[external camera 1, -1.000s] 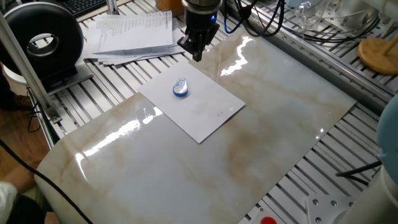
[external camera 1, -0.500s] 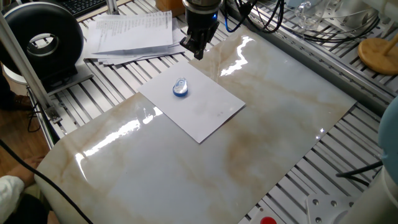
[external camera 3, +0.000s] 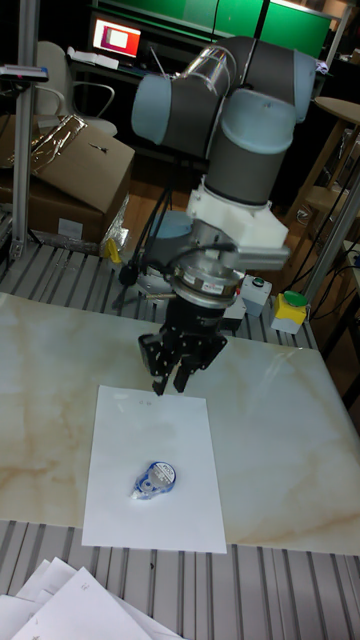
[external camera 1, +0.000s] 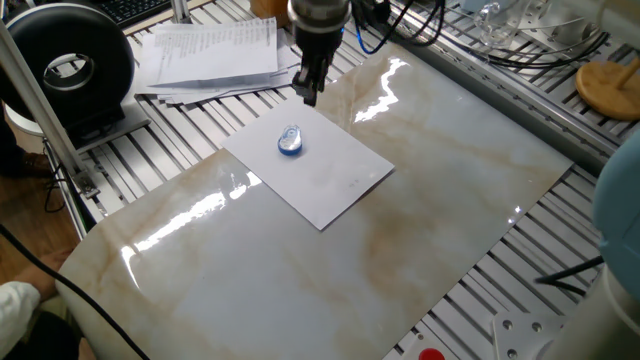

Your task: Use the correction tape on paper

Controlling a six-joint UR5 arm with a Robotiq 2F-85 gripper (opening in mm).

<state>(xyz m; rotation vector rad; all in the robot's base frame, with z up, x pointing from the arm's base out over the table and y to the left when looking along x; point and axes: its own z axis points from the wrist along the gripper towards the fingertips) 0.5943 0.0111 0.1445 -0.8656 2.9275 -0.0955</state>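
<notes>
The correction tape is a small blue and clear dispenser lying on the far end of the paper, a blank white sheet flat on the marble board. In the tall fixed view the correction tape rests on the lower half of the paper. My gripper hangs high above the sheet, apart from the tape. Its fingers are partly open and hold nothing. The tall fixed view shows the gripper pointing down, above the sheet.
A stack of printed papers lies behind the sheet on the slatted table. A black round device stands at the far left. A wooden disc sits at the right, and cables run along the back.
The gripper has turned about its vertical axis and shifted slightly left; it now looks narrower in the fixed view. The correction tape and the paper have not moved.
</notes>
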